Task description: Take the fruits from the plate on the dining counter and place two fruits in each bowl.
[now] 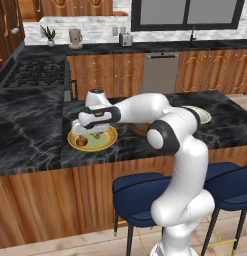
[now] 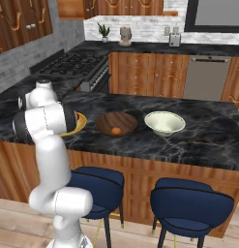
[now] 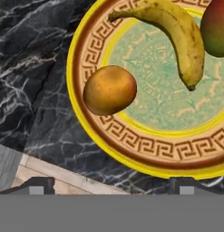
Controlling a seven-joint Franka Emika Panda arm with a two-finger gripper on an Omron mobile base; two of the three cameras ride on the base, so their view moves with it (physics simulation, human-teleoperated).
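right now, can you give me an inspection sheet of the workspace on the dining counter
surface: dining counter, black white-veined marble top.
job's things: plate holds a banana, a brownish-orange fruit on its rim band and a reddish mango at the frame edge; dark wooden bowl holds one orange fruit; cream bowl has nothing in it.
clutter: nothing seen.
hand: hand above the plate, tips apart, holding nothing.
cables: nothing seen.
surroundings: two blue stools at the counter, stove and wall counter with a potted plant behind.
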